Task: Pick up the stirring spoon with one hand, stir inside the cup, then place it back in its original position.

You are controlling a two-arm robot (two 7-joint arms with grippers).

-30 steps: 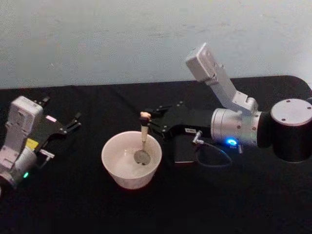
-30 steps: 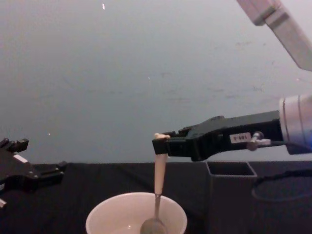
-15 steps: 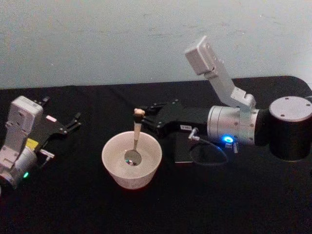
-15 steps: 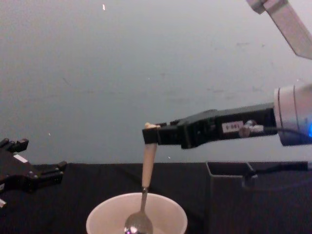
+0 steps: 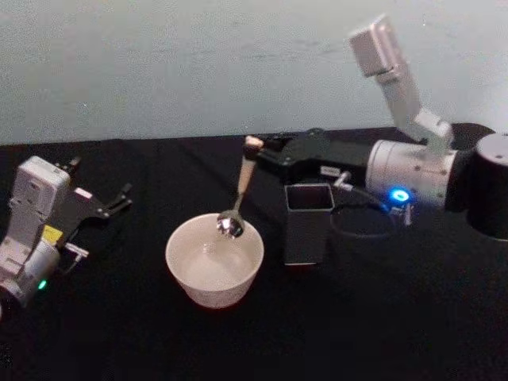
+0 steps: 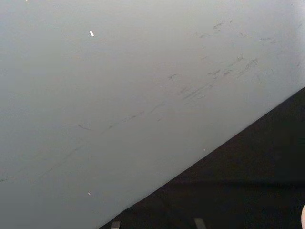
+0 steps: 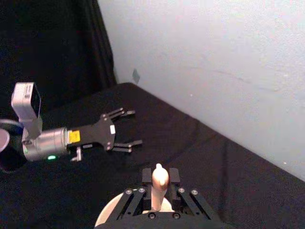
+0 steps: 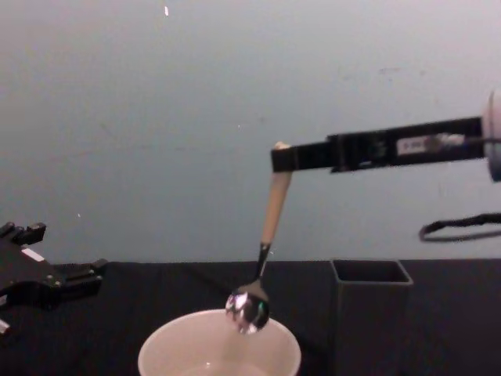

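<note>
While the right gripper is clamped on the top of the stirring spoon, just under the tiny bear head, the spoon hangs tilted, its shiny bowl at about rim height over the right part of the cream cup.

- Dark grey square holder stands upright just beside the cup, on the robot's right, under the right forearm. Its mouth faces up and nothing is in it.
- Left gripper is parked well apart on the left of the black table, fingers spread, holding nothing.

Judgement: the spoon is clear of the cup's inside, so the return to the holder looks like the step in hand.

Risks from here:
- The hold is a narrow pinch high on the handle, so a sideways swing could make the spoon pivot or slip.
- With the spoon tilted, its bowl leads low and may clip the cup's thick rim on the way across.
- The holder is narrow and thin-walled. A descent slightly off centre could land the bowl on a wall and tip or shove the box.
- Releasing too high would let the spoon drop and rattle out.
</note>
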